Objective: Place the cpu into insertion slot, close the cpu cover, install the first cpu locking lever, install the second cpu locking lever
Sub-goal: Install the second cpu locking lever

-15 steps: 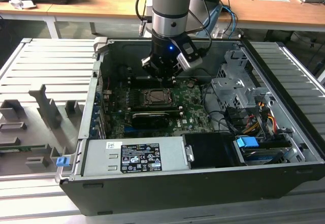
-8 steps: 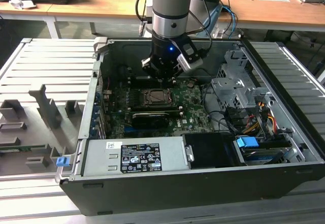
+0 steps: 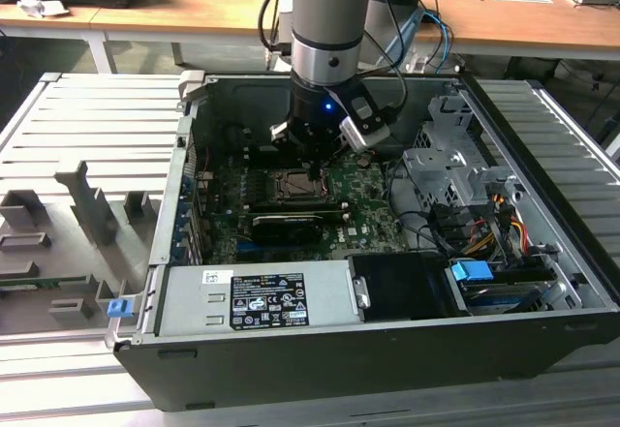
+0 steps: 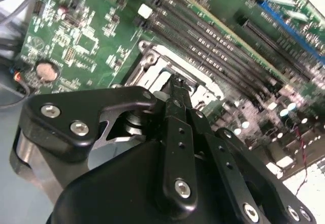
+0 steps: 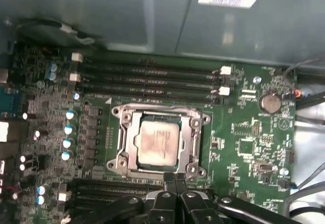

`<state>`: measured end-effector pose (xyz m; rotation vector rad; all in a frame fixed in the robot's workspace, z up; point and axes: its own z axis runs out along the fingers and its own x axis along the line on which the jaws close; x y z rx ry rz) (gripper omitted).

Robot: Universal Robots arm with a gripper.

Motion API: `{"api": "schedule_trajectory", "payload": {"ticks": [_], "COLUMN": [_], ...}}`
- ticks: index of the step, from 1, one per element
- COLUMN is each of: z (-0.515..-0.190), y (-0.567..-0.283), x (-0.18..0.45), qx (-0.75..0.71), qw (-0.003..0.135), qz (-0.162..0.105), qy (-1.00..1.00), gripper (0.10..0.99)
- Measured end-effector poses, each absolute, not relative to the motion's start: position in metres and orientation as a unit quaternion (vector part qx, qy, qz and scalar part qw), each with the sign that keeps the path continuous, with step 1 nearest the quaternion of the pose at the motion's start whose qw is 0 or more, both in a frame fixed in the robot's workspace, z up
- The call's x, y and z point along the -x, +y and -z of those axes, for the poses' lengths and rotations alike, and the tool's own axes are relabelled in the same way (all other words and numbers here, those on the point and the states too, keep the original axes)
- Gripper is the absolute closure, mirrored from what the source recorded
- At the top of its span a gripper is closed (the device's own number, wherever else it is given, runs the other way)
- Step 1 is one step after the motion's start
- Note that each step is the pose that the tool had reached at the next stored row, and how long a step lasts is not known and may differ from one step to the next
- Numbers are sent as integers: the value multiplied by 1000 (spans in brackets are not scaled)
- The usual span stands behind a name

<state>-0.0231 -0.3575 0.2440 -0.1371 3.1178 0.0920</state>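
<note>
Looking down through the first wrist view, we find the cpu (image 5: 158, 141) seated in the insertion slot (image 5: 125, 169) at the centre of the frame, its pale metal top showing through the window of the cpu cover (image 5: 195, 138), which lies flat around it. The gripper (image 5: 175, 179) pokes in from the bottom edge of that frame, its two black fingers (image 5: 169, 182) pressed together with nothing between them — clenched on empty air — and their tips sit just beside the near rim of the cover, not on the chip itself.

In the second wrist view the gripper (image 4: 175, 84) fills the lower half, and its body hides most of the socket; only one edge of the cover (image 4: 152, 61) shows around and above the tips, from left to right of centre. We cannot tell whether the tips touch the metal.

In the exterior view the arm (image 3: 332, 20) drops from the top centre into the open computer case (image 3: 407, 350), and the slot (image 3: 299, 187) sits just below the gripper (image 3: 312, 163). The locking levers are too small to make out there.
</note>
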Motion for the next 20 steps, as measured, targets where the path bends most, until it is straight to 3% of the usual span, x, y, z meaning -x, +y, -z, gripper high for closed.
{"api": "schedule_trajectory", "payload": {"ticks": [20], "z": [-235], "y": [-384], "x": [52], "qx": [46], "qw": [9], "qz": [-49], "qy": [998], "gripper": [980]}}
